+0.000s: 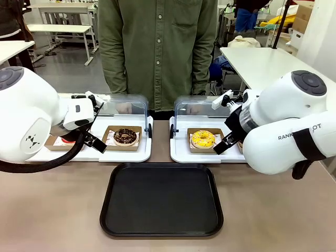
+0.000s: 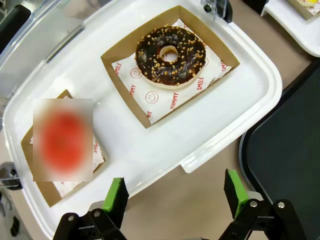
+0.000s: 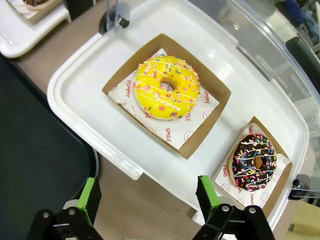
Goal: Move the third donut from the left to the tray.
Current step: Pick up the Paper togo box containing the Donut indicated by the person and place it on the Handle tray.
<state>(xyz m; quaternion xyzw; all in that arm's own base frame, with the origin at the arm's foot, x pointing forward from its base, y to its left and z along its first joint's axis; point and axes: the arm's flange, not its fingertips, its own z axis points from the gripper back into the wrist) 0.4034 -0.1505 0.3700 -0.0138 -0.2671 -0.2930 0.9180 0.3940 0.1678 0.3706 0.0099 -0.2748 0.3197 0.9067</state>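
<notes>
The third donut from the left (image 1: 203, 138) has bright yellow icing with sprinkles and lies in a brown cardboard holder on the right white tray. From the right wrist view the yellow donut (image 3: 166, 87) lies ahead of my right gripper (image 3: 147, 197), whose green-padded fingers stand open and empty above the table just short of the white tray's rim. The black tray (image 1: 161, 199) lies empty at the table's near middle, and its edge (image 3: 35, 150) shows at the left of that view. My left gripper (image 2: 175, 192) hangs open and empty beside the left white tray.
Two white trays (image 1: 126, 153) (image 1: 181, 152) with raised clear lids stand side by side. A nut-topped chocolate donut (image 2: 170, 55) and a red one (image 2: 62, 140) sit in the left tray, a sprinkled chocolate donut (image 3: 255, 161) beside the yellow one. A person (image 1: 157, 47) stands behind.
</notes>
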